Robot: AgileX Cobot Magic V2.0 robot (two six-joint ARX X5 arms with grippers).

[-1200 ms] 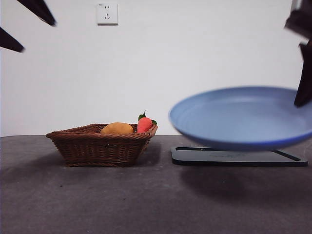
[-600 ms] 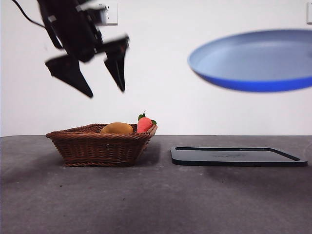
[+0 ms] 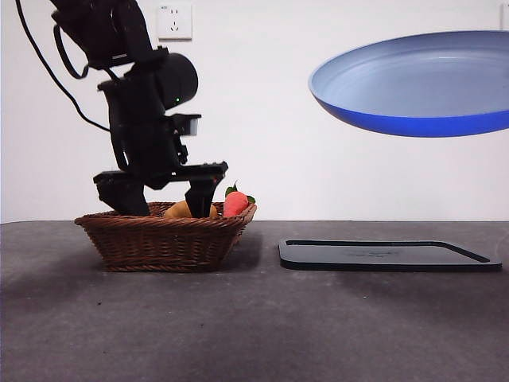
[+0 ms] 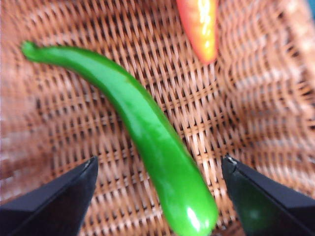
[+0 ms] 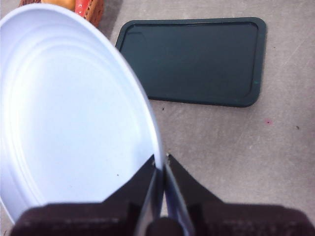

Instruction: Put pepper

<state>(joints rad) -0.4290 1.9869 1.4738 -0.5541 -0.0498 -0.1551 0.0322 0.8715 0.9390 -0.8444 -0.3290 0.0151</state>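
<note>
Half a second ago my left gripper (image 3: 163,208) hung high above the wicker basket (image 3: 165,237); now it has dropped into it, jaws spread wide on either side of the pepper (image 4: 142,125) but not touching it. My right gripper (image 5: 161,169) is pinched onto the rim of the blue plate (image 3: 413,83), which sits higher in the air than before, above the dark tray (image 3: 390,255).

I count one pepper, one basket, one plate, one tray, one red item with green leaves (image 3: 235,202) and one orange-yellow item (image 3: 180,210).

Only the left wrist view shows the pepper, lying on the basket floor; from the front the basket wall hides it. An orange-red tip (image 4: 201,24) lies beyond it, probably the red item.
</note>
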